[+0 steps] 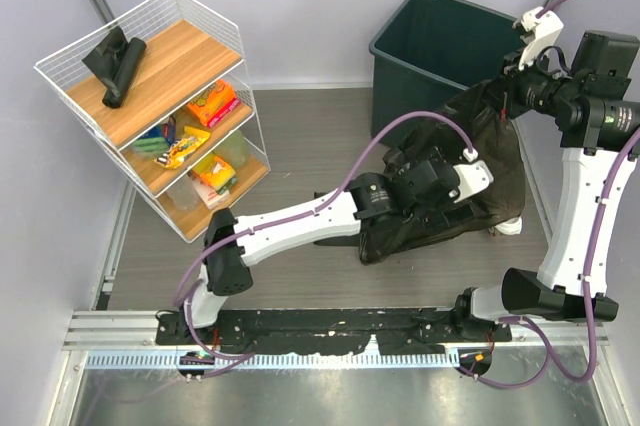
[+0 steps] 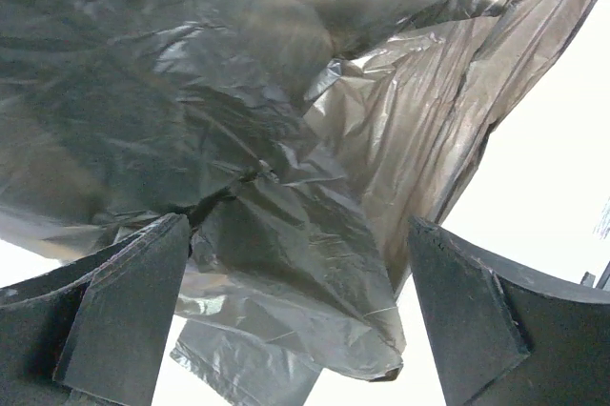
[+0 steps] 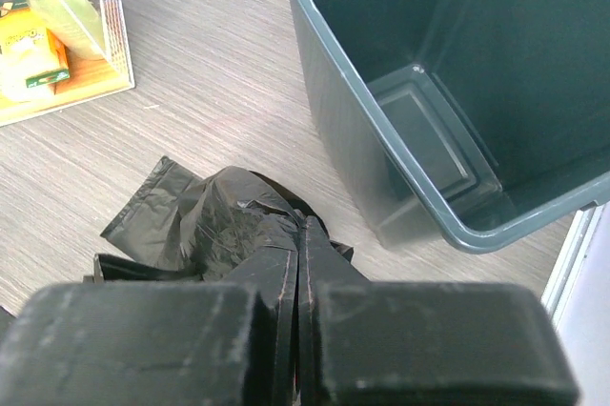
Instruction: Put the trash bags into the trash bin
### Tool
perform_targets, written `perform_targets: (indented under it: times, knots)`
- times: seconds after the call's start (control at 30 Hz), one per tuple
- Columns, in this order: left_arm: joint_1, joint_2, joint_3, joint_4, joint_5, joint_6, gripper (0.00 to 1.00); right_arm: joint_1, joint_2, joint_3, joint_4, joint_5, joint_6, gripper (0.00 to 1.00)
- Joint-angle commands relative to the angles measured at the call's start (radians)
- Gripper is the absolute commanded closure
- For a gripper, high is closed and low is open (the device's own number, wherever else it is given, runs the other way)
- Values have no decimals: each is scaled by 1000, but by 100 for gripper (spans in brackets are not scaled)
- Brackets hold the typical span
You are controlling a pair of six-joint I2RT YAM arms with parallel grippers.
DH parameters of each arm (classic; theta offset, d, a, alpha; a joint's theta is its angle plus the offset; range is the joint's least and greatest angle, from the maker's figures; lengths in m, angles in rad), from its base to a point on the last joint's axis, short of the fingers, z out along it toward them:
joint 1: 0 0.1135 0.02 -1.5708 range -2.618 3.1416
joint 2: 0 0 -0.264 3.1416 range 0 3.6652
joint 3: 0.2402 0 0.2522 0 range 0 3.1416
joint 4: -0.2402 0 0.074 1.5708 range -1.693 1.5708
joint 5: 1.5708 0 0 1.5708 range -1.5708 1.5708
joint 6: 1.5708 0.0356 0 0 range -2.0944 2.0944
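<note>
The trash bin (image 1: 437, 44) is the biggest thing I have to work with. It stands at the far right of the table, mouth up, and my right wrist view looks down into it (image 3: 477, 72) and shows no bag on its floor. I judge it sits there so a bag can be dropped straight in from above.

Next is the large crinkled sack (image 1: 470, 161), which is outside the bin, just beside its near wall. Its top is bunched up high and its lower folds spread over the table (image 1: 300, 146). Holding it by the top lets the rest hang, which should help it clear the rolled rim.

The white wire shelf rack (image 1: 150, 96) stands well apart at the far left. A tight roll of trash bags (image 1: 118, 64) lies on its top shelf with snack packets (image 1: 210, 104) on the shelves below, so that roll is not yet dealt with.

On the right gripper (image 3: 297, 268) the jaws are pressed together, clamped on a pinch of the sack's plastic (image 3: 219, 220), and they carry its weight.

On the left gripper (image 2: 300, 315) the jaws stand wide apart with the glossy film (image 2: 286, 139) hanging in front of and between the fingers (image 2: 129, 311). Nothing is gripped there, and I cannot tell whether the film brushes a pad. I read it as poised to gather the loose lower part
</note>
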Motion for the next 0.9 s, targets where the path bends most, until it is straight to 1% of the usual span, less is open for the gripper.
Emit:
perform_targets:
  times: [0.0, 0.1, 0.2, 0.4, 0.43, 0.5, 0.63, 0.73, 0.8, 0.83, 0.87]
  knots:
    - [-36, 16, 51, 44, -84, -41, 0, 3, -3, -2, 42, 5, 19, 99]
    - [-44, 48, 74, 57, -132, -43, 0, 5, 0, -2, 44, 5, 23, 99]
    - [-47, 88, 86, 82, -168, -14, 1, 3, -3, 0, 42, 2, 23, 99]
    - [-44, 129, 71, 160, -230, 59, 0, 3, -1, -2, 31, 5, 13, 99]
    - [-45, 134, 62, 188, -242, 77, 2, 5, -1, -2, 31, 4, 13, 99]
    - [-45, 143, 35, 228, -261, 102, 13, 3, 0, -6, 30, 2, 12, 99]
    - [-31, 163, 34, 260, -264, 123, 35, 3, 0, -11, 28, -1, 9, 99]
    - [-21, 175, 40, 284, -265, 149, 57, 3, -3, -17, 22, 0, 4, 99]
    - [-1, 177, 49, 282, -244, 132, 75, 3, -6, -20, 19, 5, -2, 99]
    - [13, 179, 66, 260, -224, 114, 80, 3, -7, -22, 19, 10, -5, 99]
    - [25, 182, 83, 234, -206, 87, 92, 5, -7, -22, 19, 11, -8, 99]
